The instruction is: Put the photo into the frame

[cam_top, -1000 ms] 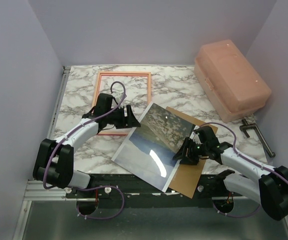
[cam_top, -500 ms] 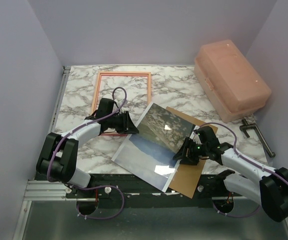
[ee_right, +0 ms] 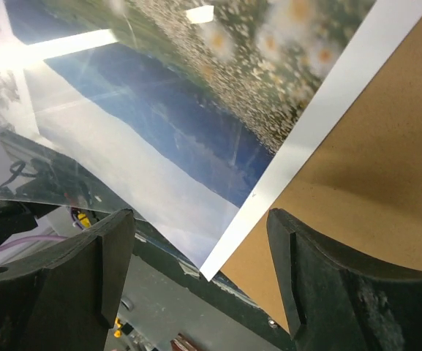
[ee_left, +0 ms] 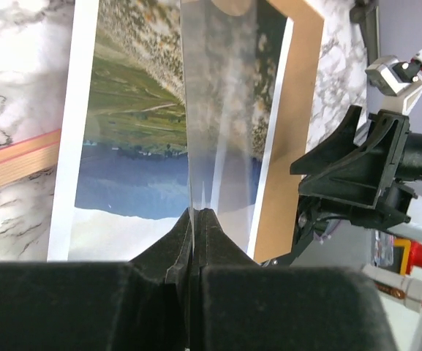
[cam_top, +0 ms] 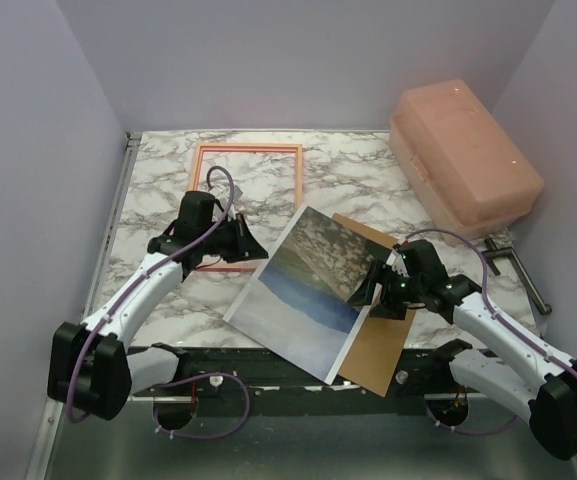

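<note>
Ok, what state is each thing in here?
photo: picture side up on the backing board, unframed
frame: lying flat, empty
clear sheet: edge pinched in the left gripper
left gripper: shut on the clear sheet
right gripper: open, holding nothing
pink box: lid closed

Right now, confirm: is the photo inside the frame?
No, the photo lies askew over the brown backing board, covering only the frame's near-right corner.

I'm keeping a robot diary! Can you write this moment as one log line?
left gripper: shut on clear sheet | right gripper: open above photo edge and brown board | frame: no photo inside yet
</note>
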`<state>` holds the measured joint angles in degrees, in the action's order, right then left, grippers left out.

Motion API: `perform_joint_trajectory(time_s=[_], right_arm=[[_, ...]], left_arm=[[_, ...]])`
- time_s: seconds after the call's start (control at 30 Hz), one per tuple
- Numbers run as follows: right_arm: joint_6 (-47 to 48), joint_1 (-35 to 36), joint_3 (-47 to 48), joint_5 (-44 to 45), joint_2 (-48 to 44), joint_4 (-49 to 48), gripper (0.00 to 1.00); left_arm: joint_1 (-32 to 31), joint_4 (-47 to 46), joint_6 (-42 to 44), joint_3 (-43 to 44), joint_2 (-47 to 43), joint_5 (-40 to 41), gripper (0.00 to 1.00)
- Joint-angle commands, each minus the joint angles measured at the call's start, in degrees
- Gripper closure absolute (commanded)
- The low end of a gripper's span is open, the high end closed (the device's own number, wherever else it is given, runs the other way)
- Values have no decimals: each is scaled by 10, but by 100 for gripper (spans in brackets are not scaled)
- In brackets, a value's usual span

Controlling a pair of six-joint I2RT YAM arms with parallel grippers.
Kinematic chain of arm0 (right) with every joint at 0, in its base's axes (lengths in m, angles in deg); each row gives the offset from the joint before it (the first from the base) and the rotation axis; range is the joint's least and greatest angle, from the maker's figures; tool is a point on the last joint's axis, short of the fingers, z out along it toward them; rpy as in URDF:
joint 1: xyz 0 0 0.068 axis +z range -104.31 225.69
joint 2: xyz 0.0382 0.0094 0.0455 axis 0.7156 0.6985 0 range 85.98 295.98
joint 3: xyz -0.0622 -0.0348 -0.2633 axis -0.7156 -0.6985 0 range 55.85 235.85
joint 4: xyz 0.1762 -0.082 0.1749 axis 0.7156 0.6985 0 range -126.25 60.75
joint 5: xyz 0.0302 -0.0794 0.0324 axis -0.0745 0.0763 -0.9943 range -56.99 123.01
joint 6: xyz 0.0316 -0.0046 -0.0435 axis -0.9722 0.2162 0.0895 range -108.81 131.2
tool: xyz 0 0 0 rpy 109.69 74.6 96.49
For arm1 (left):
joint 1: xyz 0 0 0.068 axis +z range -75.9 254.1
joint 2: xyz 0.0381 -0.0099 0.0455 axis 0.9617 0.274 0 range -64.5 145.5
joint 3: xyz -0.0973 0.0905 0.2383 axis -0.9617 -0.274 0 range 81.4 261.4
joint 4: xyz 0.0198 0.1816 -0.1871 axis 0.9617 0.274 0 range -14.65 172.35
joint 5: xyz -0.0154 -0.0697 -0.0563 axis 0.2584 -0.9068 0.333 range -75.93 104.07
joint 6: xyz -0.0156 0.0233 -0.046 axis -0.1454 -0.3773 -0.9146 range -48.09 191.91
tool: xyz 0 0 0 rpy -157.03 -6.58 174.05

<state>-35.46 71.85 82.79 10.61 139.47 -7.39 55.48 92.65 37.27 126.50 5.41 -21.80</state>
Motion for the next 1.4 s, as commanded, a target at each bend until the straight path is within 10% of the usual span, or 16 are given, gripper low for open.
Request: perform_joint_trajectory(time_s=[0.0, 0.63, 1.37], right_arm=[[29, 0, 24, 19, -4, 41, 20], [44, 13, 129, -17, 200, -68, 19], [30, 147, 347, 166, 480, -15, 25]], left_arm=[[3, 56, -22, 42, -76, 83, 100], [10, 181, -40, 140, -422, 285, 100], [10, 236, -59, 113, -504, 312, 100]])
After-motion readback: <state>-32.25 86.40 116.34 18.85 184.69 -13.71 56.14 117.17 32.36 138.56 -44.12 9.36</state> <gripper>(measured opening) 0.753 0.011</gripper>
